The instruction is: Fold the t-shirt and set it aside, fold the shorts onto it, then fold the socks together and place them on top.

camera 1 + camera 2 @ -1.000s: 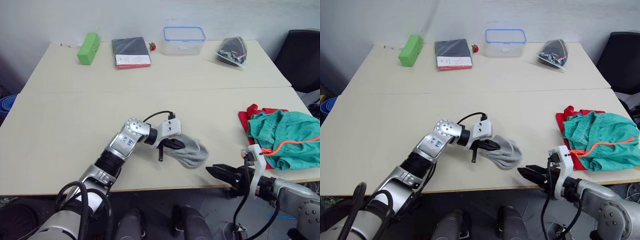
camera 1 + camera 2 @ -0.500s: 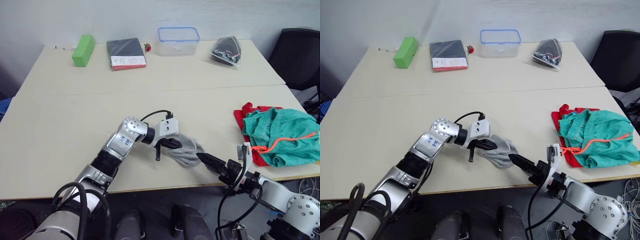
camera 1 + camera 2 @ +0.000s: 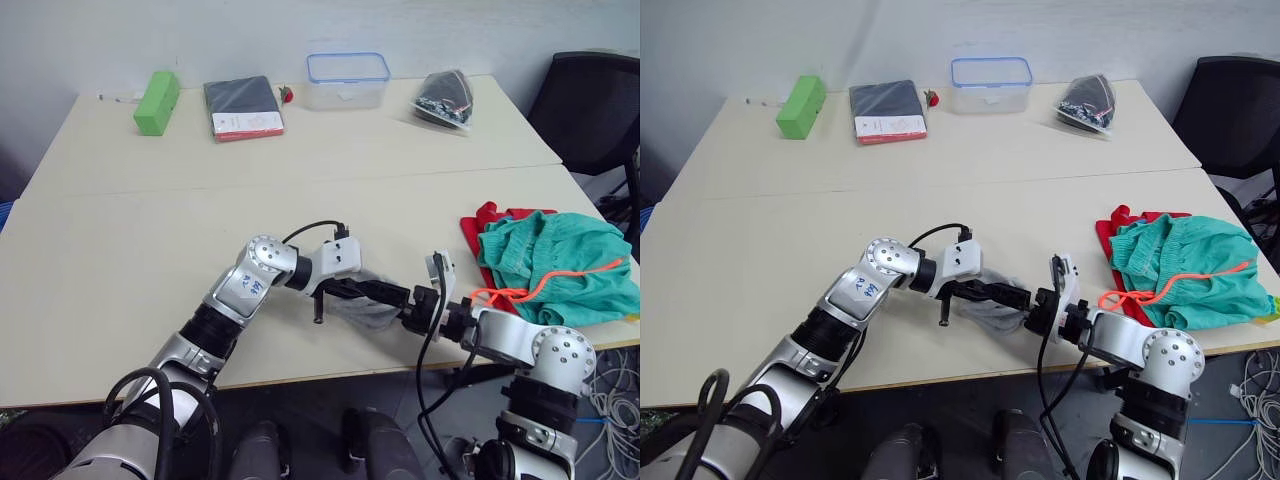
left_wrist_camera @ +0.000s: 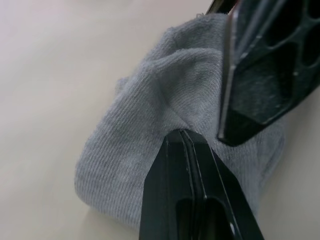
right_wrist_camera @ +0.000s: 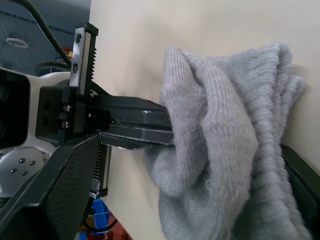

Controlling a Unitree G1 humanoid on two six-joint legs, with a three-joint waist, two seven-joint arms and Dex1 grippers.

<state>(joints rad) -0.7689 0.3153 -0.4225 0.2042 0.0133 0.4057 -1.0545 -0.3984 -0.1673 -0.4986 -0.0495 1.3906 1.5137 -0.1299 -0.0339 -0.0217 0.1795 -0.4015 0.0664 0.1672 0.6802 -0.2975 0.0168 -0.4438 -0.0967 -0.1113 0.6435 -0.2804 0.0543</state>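
Observation:
The light grey socks (image 3: pixel 368 310) lie bunched near the table's front edge, at its middle. My left gripper (image 3: pixel 352 289) is shut on them from the left. My right gripper (image 3: pixel 392 298) reaches in from the right and stands open, its two fingers spread on either side of the socks (image 5: pixel 220 150). In the left wrist view one of my fingers (image 4: pixel 190 195) presses on the grey knit (image 4: pixel 150 115). At the right edge of the table the teal-green shorts (image 3: pixel 555 265), with an orange drawstring, rest on the red t-shirt (image 3: pixel 482 222).
Along the far edge of the table stand a green block (image 3: pixel 153 100), a black book (image 3: pixel 243 105), a clear box with a blue lid (image 3: pixel 347 80) and a plastic bag (image 3: pixel 443 98). A black chair (image 3: pixel 592 100) is at the far right.
My right gripper has moved left from the table's front edge and now reaches around the socks. My left gripper has kept its hold. The camera has shifted.

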